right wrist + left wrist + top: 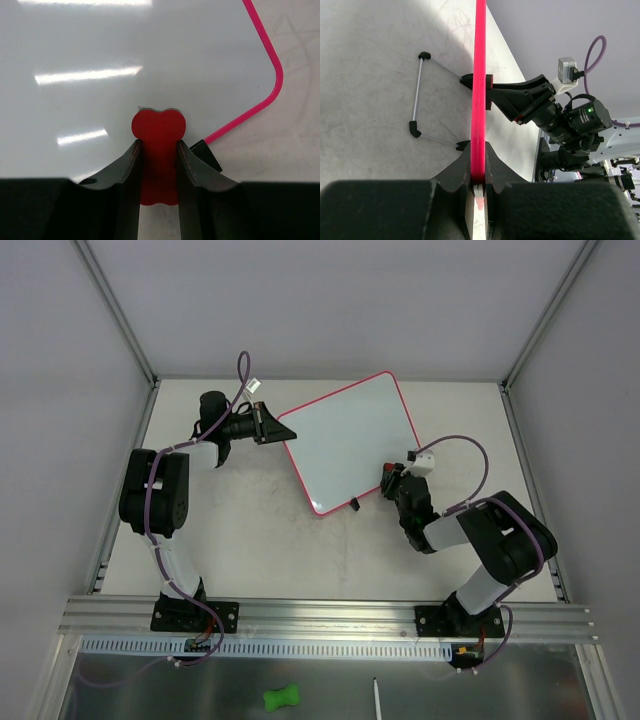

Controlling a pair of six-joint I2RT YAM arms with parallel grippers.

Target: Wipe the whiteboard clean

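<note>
The left claw (479,156) is clamped shut on the thin pink-red frame of the flat, white, rectangular whiteboard (345,440). The board stretches straight ahead of that claw. As I read it, the hold is there so that the board cannot slide on the pale grey worktop (250,540) while it is rubbed: one arm pins, the other wipes.

At the board's far edge from the left claw, the right claw (158,146) is closed tight on a small red, bone-shaped eraser (158,127). Its rounded head sticks out past the fingertips and looks pressed to the white surface just ahead of them. Close on that claw's right a small black clip (206,154) sits on the frame, and the board's rounded corner lies further off to the same side.

The surface ahead of the right claw shows only streaks of glare. No writing can be made out, so the wiping seems nearly or wholly done, though glare could hide faint marks. The fingers hide the eraser's underside and its contact with the board.

The left wrist view shows the board edge-on, so its face cannot be read there. A thin silver wire stand with black tips (418,95) juts out to one side. The board is tipped up.
</note>
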